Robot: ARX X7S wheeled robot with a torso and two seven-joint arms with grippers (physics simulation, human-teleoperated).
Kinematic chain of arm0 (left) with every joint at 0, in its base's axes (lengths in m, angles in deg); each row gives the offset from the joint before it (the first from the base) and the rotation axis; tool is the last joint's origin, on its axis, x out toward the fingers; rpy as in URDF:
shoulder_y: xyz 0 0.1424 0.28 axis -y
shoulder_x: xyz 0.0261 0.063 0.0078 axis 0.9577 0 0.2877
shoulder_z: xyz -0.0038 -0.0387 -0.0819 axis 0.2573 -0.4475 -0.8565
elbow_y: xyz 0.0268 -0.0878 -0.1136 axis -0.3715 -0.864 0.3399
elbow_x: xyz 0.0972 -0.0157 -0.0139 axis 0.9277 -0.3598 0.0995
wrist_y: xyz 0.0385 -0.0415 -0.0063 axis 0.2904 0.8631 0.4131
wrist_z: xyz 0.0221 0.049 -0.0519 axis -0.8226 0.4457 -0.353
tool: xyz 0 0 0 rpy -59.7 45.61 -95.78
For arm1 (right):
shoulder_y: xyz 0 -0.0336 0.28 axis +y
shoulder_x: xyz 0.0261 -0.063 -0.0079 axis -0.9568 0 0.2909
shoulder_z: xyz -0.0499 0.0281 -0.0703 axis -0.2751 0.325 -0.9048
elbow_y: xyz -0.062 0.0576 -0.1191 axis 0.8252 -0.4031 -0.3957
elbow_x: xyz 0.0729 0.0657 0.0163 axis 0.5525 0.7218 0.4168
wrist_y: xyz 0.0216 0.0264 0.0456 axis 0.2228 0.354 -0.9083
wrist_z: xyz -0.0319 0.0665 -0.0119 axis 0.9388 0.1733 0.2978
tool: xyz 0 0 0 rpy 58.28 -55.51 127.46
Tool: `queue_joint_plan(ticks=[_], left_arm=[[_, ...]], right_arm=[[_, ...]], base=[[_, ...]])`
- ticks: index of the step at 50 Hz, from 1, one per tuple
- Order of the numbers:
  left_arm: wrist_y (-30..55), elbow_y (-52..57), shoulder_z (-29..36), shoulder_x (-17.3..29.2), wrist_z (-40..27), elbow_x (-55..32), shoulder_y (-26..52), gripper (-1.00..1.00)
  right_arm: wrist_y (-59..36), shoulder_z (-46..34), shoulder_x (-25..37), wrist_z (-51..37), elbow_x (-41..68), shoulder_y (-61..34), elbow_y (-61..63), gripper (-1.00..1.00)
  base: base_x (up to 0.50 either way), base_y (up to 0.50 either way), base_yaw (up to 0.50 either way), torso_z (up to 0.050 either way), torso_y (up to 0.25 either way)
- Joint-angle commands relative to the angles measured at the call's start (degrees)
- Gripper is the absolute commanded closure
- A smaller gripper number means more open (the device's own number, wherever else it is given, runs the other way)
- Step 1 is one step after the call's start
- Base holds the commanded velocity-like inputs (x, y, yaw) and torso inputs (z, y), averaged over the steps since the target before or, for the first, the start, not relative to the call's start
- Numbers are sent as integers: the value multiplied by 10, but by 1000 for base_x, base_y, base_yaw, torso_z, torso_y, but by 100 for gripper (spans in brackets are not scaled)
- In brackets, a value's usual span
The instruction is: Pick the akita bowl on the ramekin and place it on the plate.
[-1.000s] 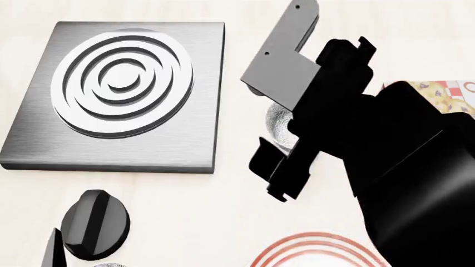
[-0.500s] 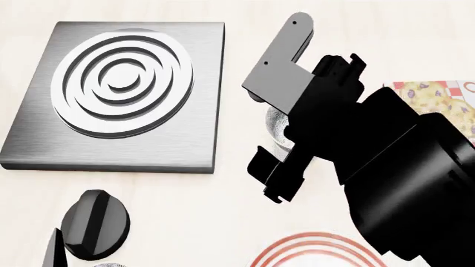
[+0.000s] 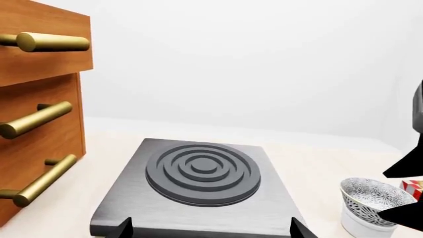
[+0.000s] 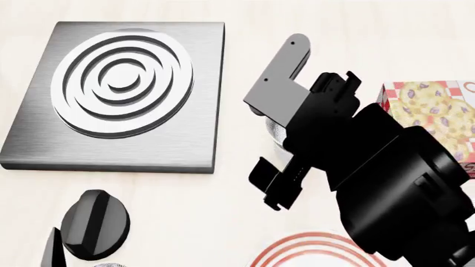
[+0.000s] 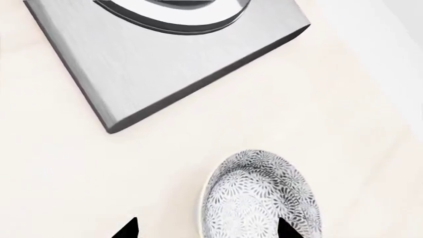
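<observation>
The akita bowl (image 5: 261, 196), white with a fine grey speckled pattern, sits in the white ramekin (image 3: 359, 225) on the counter right of the stove plate. It also shows in the left wrist view, akita bowl (image 3: 374, 195). In the head view only a sliver of the bowl (image 4: 274, 132) peeks out beside my right arm. My right gripper (image 5: 206, 230) hovers open above the bowl; one fingertip (image 5: 286, 230) overlaps it and the other is off to the side. My left gripper (image 3: 211, 230) is open and empty, facing the stove plate. The red-ringed plate (image 4: 312, 251) lies at the near edge.
A grey stove plate (image 4: 119, 92) with concentric rings lies left of the bowl. A printed red-and-white box (image 4: 434, 111) sits to the right. Wooden drawers with brass handles (image 3: 39, 114) stand beside the stove plate. My left arm (image 4: 93, 222) shows at the lower left.
My right arm has swung slightly, uncovering more of the printed box, and its gripper has shifted a little nearer over the bowl. The left arm has not moved.
</observation>
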Motion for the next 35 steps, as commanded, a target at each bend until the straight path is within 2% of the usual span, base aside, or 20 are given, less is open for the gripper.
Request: queue_joint_plan(ticks=[1,35], left_arm=[[-2,-1,1,3,-4,-2,0,-100],[-5,-5,4,11,-13,-10,4,-100]], right_arm=[[28,2,-9,-11,-8,6,-33,-100],[110,-3,-44,-22,-24,21,-143,-100]], base=[[0,0,0,0,0],[0,0,0,0,0]])
